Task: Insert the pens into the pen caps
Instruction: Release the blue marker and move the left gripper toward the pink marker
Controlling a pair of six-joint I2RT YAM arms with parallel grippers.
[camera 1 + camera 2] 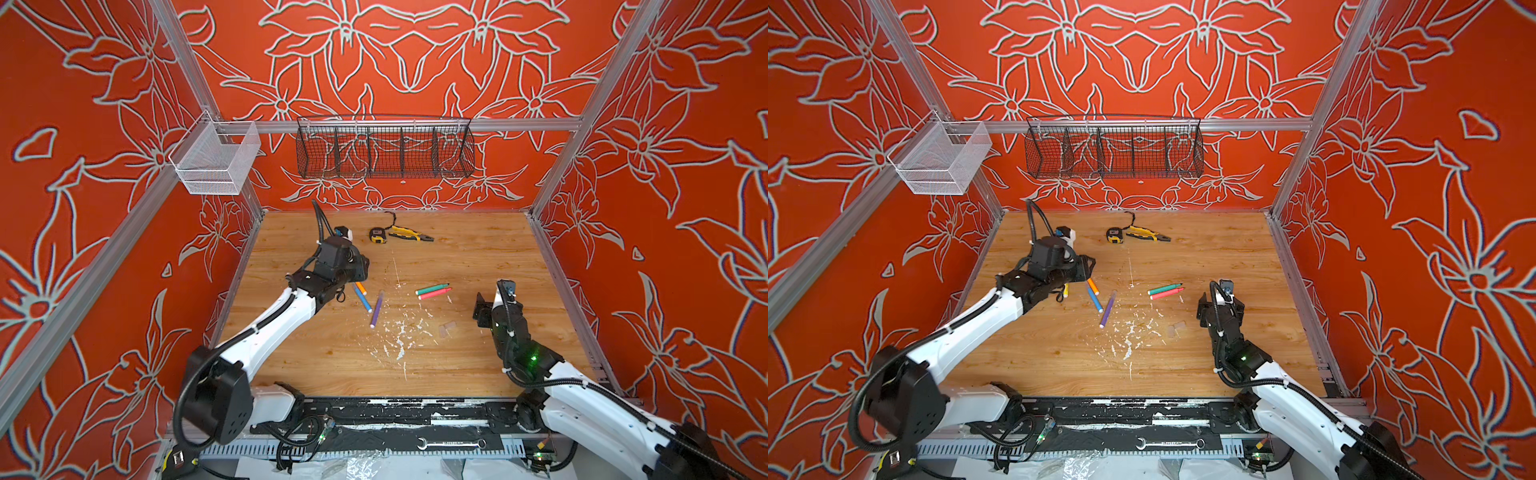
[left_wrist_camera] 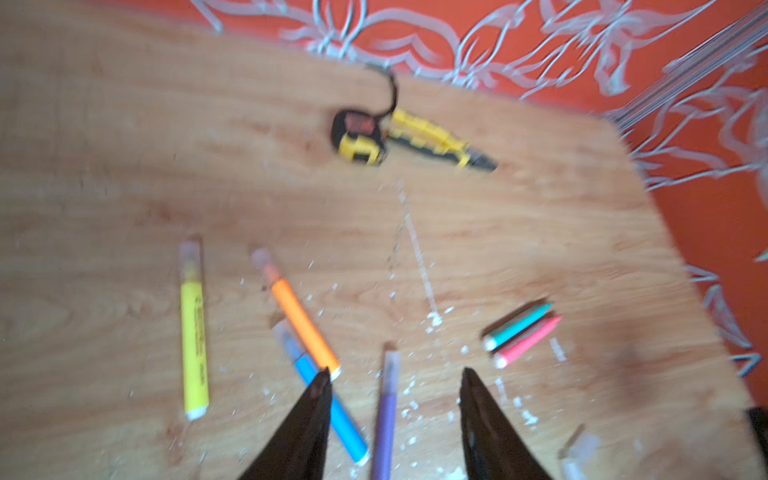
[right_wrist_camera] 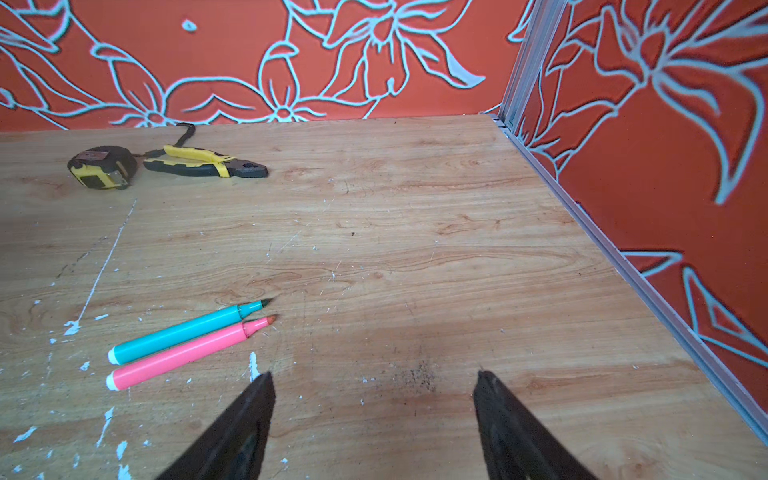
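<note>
left gripper [image 2: 395, 372] hovering empty, jaws parted, over purple pen [image 2: 388, 409] | right gripper [image 3: 374, 373] hanging wide, gripping nothing, probably readying a pick | green pen [image 3: 183, 330] and pink-red pen [image 3: 178, 353] lying side by side, tips bare | two clear pen caps [image 1: 446, 328] lying near right gripper, likely theirs

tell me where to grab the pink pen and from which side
Grip the pink pen on the rear half of its barrel, straight down from above with the right gripper. It lies flat, and its bare tip must stay free for a cap. The green pen lies close alongside, so that side is probably tight.
</note>
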